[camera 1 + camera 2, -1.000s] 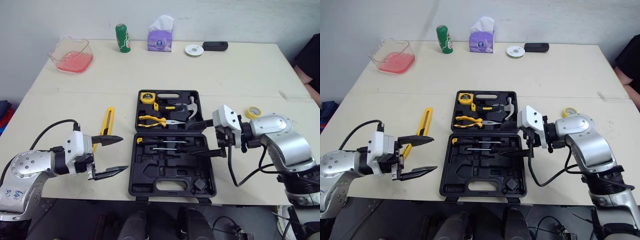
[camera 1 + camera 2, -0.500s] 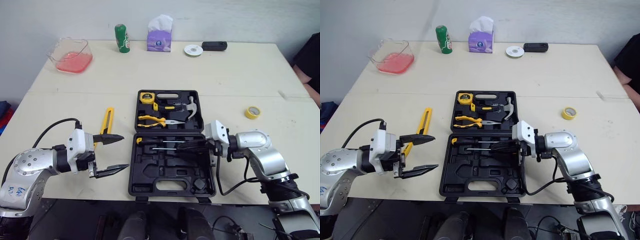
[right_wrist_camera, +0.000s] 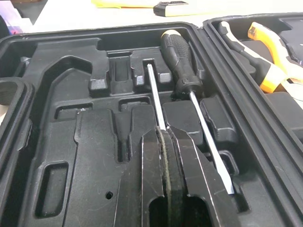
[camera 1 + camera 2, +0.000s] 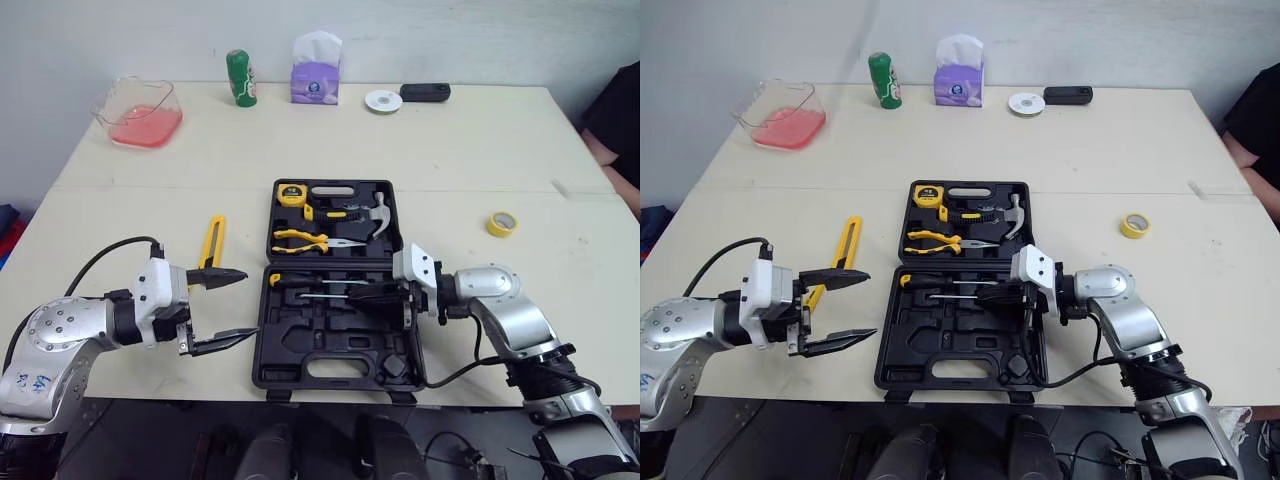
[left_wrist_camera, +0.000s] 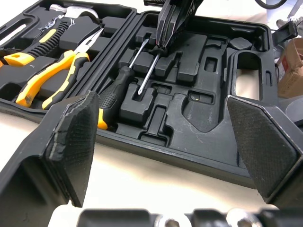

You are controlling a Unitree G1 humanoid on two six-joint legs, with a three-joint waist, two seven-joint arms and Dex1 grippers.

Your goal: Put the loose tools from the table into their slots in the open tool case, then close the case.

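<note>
- Open tool case [image 4: 330, 345] flat at the middle of the counter [image 4: 450, 150]; tape measure [image 4: 291, 194], hammer [image 4: 372, 212] and pliers [image 4: 305, 239] sit in its far half.
- In the near half, a black-handled screwdriver [image 3: 179, 56] and a slim screwdriver [image 3: 152, 90] lie side by side in their grooves.
- Right end effector [image 3: 163, 132] is down over that near half, fingers pressed together with the tips at the slim shaft; pinching it or just pushing it home, I can't tell.
- Looks like the seating step for that screwdriver.
- Just left of the case, a yellow utility knife [image 4: 211, 250] lies loose on the counter.
- Left end effector [image 4: 250, 303] hovers near the case's left edge, spread wide, nothing in it.
- Next call, by my read: clear the right arm, fetch the knife, slot it, then fold the lid.
</note>
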